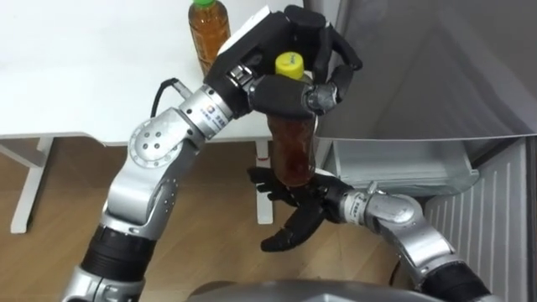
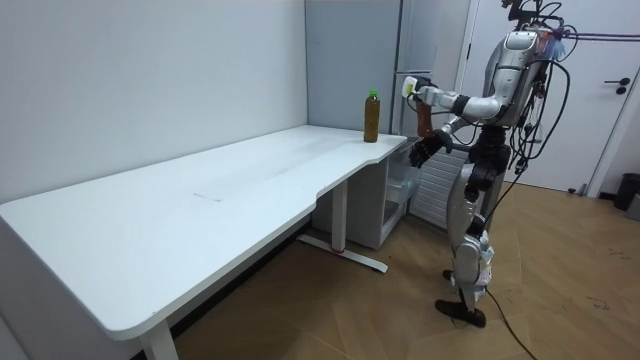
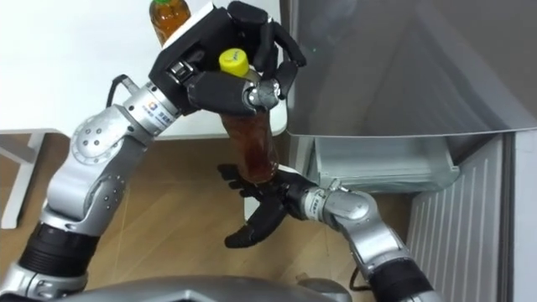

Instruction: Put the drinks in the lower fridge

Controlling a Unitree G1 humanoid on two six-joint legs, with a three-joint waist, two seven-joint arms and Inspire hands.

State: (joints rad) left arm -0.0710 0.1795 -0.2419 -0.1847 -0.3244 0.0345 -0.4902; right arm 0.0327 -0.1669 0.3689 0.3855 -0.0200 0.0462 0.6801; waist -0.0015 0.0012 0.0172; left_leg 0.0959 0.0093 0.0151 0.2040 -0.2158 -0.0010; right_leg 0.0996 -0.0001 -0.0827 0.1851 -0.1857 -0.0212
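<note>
A bottle of reddish-brown drink with a yellow cap [image 1: 292, 151] hangs upright in the air, with my left hand [image 1: 285, 59] shut round its neck and cap. My right hand [image 1: 294, 214] is open just under the bottle's base, fingers spread; whether it touches the base I cannot tell. A second bottle of amber drink with a green cap [image 1: 208, 33] stands on the white table [image 1: 84, 67] behind my left arm, near the table's corner. In the room view I stand at the table's end by the fridge, the held bottle [image 2: 422, 118] in front of my chest.
The lower fridge compartment [image 1: 403, 164] stands open at the right, a pale shelf or drawer showing inside. Above it is the grey upper fridge door [image 1: 436, 67]. The open lower door's ribbed panel [image 1: 503, 226] is at the far right. Wooden floor lies below.
</note>
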